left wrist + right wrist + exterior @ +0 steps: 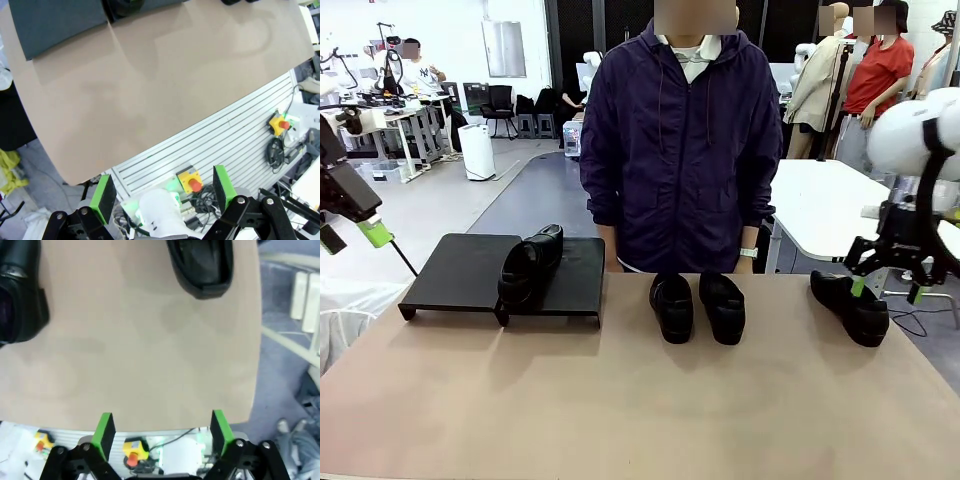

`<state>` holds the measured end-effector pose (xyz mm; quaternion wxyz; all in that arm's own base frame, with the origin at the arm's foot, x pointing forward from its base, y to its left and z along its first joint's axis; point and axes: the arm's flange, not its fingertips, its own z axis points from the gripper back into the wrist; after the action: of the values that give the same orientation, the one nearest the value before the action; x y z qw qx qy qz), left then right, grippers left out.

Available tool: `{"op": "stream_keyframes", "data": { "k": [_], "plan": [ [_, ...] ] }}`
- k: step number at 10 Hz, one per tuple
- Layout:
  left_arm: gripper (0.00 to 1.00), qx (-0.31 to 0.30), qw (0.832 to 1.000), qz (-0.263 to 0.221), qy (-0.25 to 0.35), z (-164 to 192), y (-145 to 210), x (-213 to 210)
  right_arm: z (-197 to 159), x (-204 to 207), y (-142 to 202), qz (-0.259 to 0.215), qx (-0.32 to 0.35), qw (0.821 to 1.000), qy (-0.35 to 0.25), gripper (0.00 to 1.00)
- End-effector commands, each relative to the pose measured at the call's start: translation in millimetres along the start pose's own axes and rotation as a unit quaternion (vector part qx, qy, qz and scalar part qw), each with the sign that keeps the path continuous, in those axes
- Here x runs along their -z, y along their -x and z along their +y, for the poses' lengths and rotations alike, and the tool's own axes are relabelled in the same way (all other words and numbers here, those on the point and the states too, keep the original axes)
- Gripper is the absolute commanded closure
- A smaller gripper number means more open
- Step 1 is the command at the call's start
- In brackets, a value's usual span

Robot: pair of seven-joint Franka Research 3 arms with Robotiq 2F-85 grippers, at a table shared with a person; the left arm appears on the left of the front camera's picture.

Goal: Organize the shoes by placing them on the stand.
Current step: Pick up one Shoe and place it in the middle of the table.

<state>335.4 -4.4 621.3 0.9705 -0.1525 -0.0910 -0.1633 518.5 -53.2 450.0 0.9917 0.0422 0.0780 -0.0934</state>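
Observation:
The stand (460, 270) is a low black platform at the table's far left. One glossy black shoe (530, 265) lies on its right half. Two more shoes (672, 307) (722, 307) stand side by side at the far middle, in front of the person. Another shoe (850, 305) lies at the far right, just below my right gripper (888, 290), which is open and empty. My left gripper (355, 235) hangs open off the table's left side. In the left wrist view the gripper (164, 192) is open above the table edge, with the stand (55, 22) at the top. The right gripper (162, 432) looks down on a shoe (202, 265).
A person in a dark purple jacket (680, 150) stands at the far edge, arms down. The tan table (640, 400) is bare in front. A white table (820, 200) stands behind on the right. Emergency stop buttons (190, 181) sit below the near edge.

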Motion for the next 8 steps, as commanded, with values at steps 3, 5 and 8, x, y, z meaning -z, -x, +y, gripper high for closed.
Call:
{"op": "stream_keyframes", "data": {
  "k": [3,5,8],
  "plan": [
    [0.00,-0.004,1.000,-0.006,0.009,-2,0,-1,24,5,-31,-0.040,0.017,0.997,0.067,0.00],
    [0.00,-0.004,1.000,-0.006,0.009,-2,0,-1,25,19,-55,-0.085,0.029,0.994,0.056,0.00],
    [0.00,-0.004,1.000,-0.006,0.009,-2,0,-1,15,38,-79,-0.147,0.003,0.988,0.038,0.00]
  ]
}}
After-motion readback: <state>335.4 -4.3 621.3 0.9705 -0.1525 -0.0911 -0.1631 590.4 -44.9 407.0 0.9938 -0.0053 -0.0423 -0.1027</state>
